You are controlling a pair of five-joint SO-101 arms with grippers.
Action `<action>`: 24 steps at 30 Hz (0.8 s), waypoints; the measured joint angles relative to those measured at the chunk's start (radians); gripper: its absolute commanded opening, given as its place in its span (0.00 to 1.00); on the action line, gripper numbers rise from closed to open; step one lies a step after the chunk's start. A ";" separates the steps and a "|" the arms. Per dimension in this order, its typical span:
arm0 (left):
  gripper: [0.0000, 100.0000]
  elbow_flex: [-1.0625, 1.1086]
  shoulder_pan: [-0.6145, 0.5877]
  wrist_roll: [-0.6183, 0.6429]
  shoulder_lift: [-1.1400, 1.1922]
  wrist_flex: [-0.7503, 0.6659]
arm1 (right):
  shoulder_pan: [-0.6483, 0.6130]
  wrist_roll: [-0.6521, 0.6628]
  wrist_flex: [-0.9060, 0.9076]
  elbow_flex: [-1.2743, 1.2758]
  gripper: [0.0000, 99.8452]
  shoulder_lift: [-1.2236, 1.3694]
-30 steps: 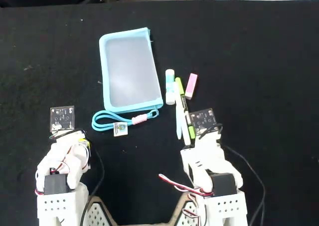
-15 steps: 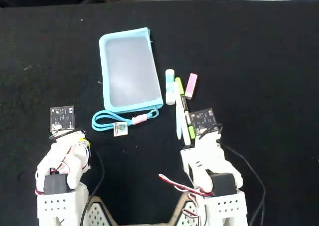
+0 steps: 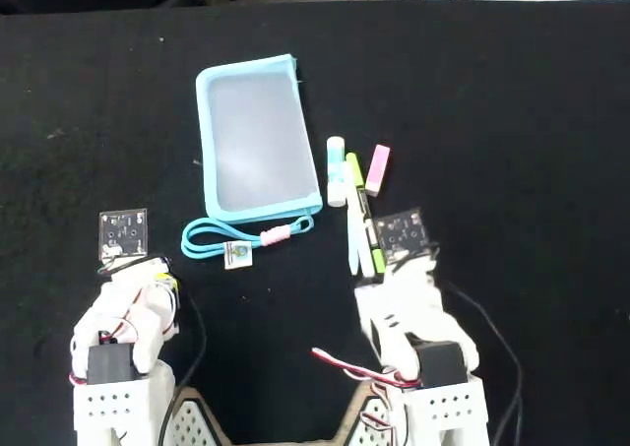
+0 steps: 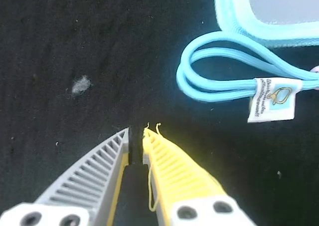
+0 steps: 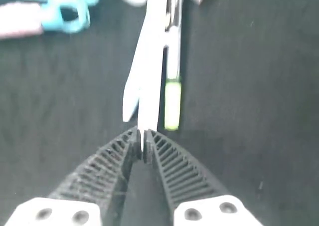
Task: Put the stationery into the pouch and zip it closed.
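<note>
The light blue pouch with a translucent window lies flat at the table's middle. To its right lie a white and teal glue stick, a pink eraser, a green pen and a pale blue pen. My right gripper is shut, its tips just short of the near end of the pale pen, with the green pen beside it. Slightly open and holding nothing, my left gripper hovers near the pouch's blue strap and its paper tag.
The black tabletop is bare to the right and far left. The strap loop with a pink bead trails from the pouch's near corner toward the left arm.
The right arm has edged slightly forward and left toward the pens. The left arm and all the stationery have kept still.
</note>
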 measured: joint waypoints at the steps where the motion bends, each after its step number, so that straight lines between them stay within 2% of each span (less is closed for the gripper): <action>1: 0.06 0.000 0.003 -0.002 0.000 -0.035 | 0.000 0.000 -0.048 0.000 0.01 0.000; 8: 0.06 0.000 0.002 -0.166 0.000 -0.430 | 0.000 -0.002 -0.334 0.000 0.01 0.000; 13: 0.06 0.000 -0.060 -0.342 0.000 -0.548 | 0.078 -0.003 -0.436 0.000 0.01 0.000; 16: 0.06 0.000 -0.115 -0.448 0.000 -0.566 | 0.133 -0.003 -0.459 0.000 0.01 0.000; 20: 0.06 0.000 -0.140 -0.433 0.000 -0.569 | 0.173 0.005 -0.437 0.000 0.01 0.000; 24: 0.06 -0.011 -0.140 -0.339 0.000 -0.635 | 0.175 0.037 -0.341 -0.003 0.01 0.000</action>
